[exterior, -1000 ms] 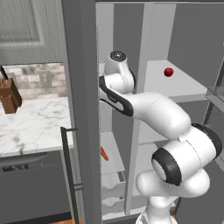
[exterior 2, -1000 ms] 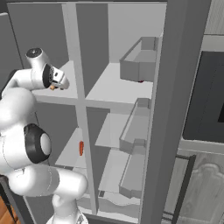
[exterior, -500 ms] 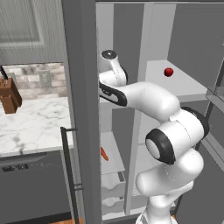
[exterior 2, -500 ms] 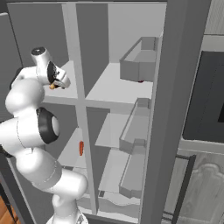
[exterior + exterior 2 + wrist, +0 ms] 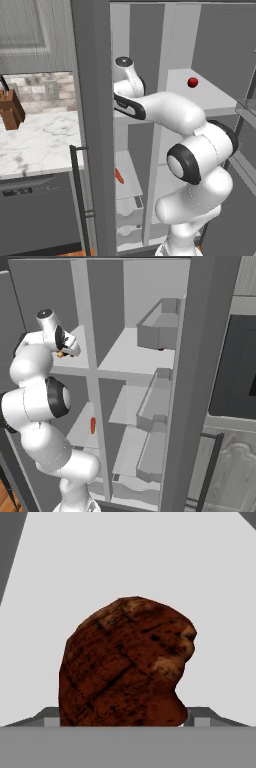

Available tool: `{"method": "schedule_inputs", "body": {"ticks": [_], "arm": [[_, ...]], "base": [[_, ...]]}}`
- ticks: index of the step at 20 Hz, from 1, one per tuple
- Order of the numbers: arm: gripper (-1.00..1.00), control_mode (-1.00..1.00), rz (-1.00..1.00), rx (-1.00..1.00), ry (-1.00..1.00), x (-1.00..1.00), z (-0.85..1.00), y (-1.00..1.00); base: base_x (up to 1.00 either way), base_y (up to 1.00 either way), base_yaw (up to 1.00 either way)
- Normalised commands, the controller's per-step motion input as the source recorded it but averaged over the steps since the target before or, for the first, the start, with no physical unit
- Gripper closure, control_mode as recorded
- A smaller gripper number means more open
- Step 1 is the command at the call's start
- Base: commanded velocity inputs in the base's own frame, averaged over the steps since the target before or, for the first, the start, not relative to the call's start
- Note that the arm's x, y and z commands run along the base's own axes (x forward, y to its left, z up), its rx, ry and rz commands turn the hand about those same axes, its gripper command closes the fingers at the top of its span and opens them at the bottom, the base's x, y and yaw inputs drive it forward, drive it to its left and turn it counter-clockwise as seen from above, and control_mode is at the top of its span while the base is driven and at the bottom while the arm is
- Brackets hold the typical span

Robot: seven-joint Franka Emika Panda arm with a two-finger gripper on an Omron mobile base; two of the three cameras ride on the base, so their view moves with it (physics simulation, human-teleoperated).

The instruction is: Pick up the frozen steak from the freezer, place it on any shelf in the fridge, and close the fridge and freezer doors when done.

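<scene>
The arm reaches up into the freezer (image 5: 131, 60), the narrower column, with the gripper (image 5: 64, 351) over an upper freezer shelf, close to that shelf's front edge. In the hand view the frozen steak (image 5: 125, 664) looms large, a dark brown lump sitting right between the finger tips with pale shelf behind it. From the right base view a small brown bit shows at the gripper. Whether the fingers are pressed onto the steak I cannot tell; they flank it at its base.

The grey divider (image 5: 90, 381) stands just beside the hand, between freezer and fridge (image 5: 145, 351). Across it, a bright red ball (image 5: 192, 82) rests on the fridge shelf (image 5: 210, 97), well apart from the gripper. Lower in the freezer an orange carrot (image 5: 119, 176) lies on a shelf. The freezer door (image 5: 92, 130) stands open at the arm's left, edge-on, its dark handle (image 5: 80, 200) low down. Beyond it, a brown knife block (image 5: 10, 107) sits on the marble surface (image 5: 40, 145). Clear bins (image 5: 157, 331) hang on the open fridge door (image 5: 197, 381).
</scene>
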Motion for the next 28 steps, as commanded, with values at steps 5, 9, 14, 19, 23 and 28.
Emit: {"method": "schedule_inputs", "body": {"ticks": [5,9,14,19,23,28], "arm": [[1.00,-1.00,0.03,0.00,0.00,0.00,-0.04,-0.05],[1.00,-1.00,0.01,0.10,-0.05,-0.16,0.00,-0.40],[1.00,-1.00,-0.04,0.23,-0.11,-0.27,0.06,-0.38],[1.00,-1.00,-0.07,0.18,-0.15,-0.89,0.65,0.00],[1.00,-1.00,-0.04,0.05,-0.03,-1.00,0.78,0.00],[1.00,-1.00,0.00,0.00,0.00,-1.00,0.60,0.00]], "base": [[0.00,0.00,0.00],[0.00,0.00,0.00],[0.00,0.00,0.00],[0.00,0.00,0.00],[0.00,0.00,0.00],[0.00,0.00,0.00]]}}
